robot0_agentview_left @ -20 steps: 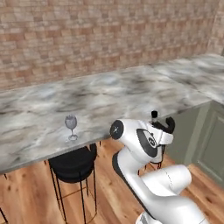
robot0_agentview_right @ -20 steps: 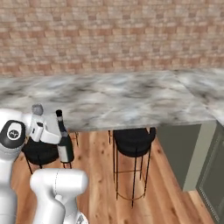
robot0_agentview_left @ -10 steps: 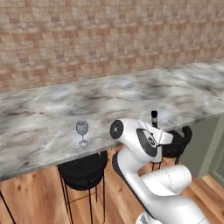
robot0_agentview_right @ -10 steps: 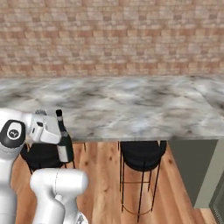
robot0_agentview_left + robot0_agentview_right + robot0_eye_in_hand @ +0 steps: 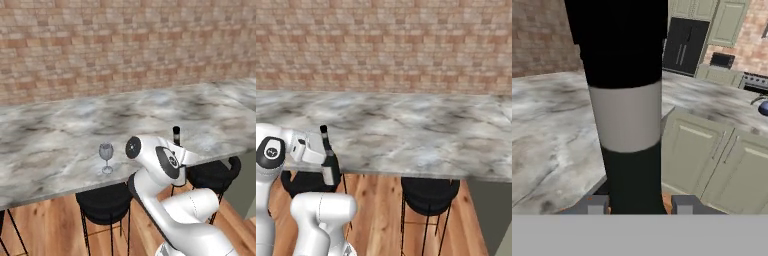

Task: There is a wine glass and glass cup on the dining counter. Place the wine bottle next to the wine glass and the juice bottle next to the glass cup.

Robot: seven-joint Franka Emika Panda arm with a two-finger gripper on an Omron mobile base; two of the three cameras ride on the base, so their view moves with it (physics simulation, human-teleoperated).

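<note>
One wine bottle (image 5: 628, 100) between end effector (image 5: 633, 205) tips.

No text, brand, number or sign can be read anywhere. The wine bottle (image 5: 627, 100) carries a pale grey label round its body, but the label is plain and blank in the hand view and too small to make out in the right base view.

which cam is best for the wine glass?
Left base view: the wine glass stands whole and upright on the dining counter, left of the arm. The right base and hand views show the wine bottle instead, at the claw.
</note>
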